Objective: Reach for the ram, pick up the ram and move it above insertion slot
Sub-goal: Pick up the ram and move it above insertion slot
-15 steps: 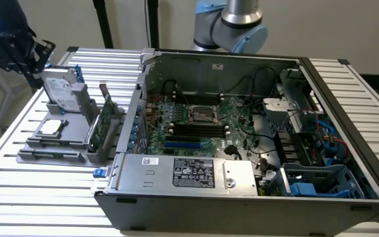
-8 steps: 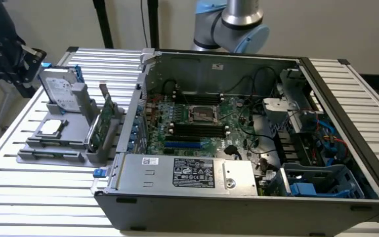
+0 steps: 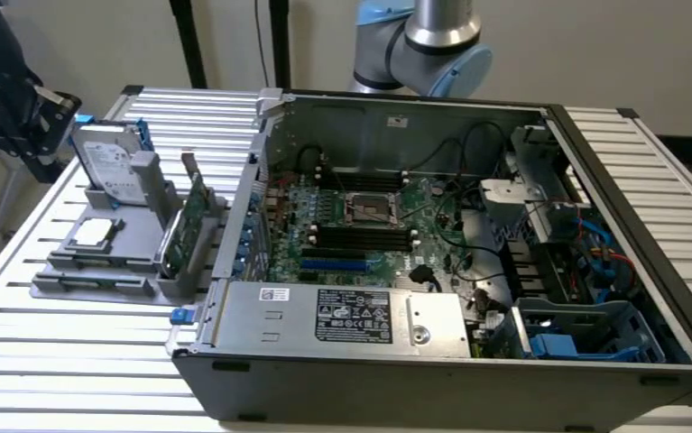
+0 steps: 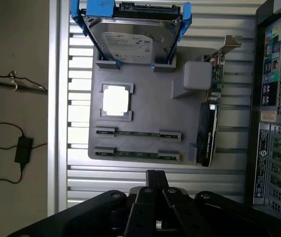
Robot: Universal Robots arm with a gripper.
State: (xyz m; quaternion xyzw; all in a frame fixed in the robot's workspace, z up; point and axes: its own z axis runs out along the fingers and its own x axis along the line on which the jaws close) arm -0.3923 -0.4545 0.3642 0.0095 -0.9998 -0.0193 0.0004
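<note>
The pincer (image 4: 155, 174) is hovering over the slatted desk (image 4: 106, 180) with its tips pressed together, gripping nothing. The ram (image 4: 136, 154) is standing on its long edge in the grey holder tray (image 4: 148, 108) just ahead of the tips, untouched. A second stick (image 4: 138, 133) is sitting just beyond it, and the hard drive (image 4: 130, 39) is standing farthest ahead.
</note>
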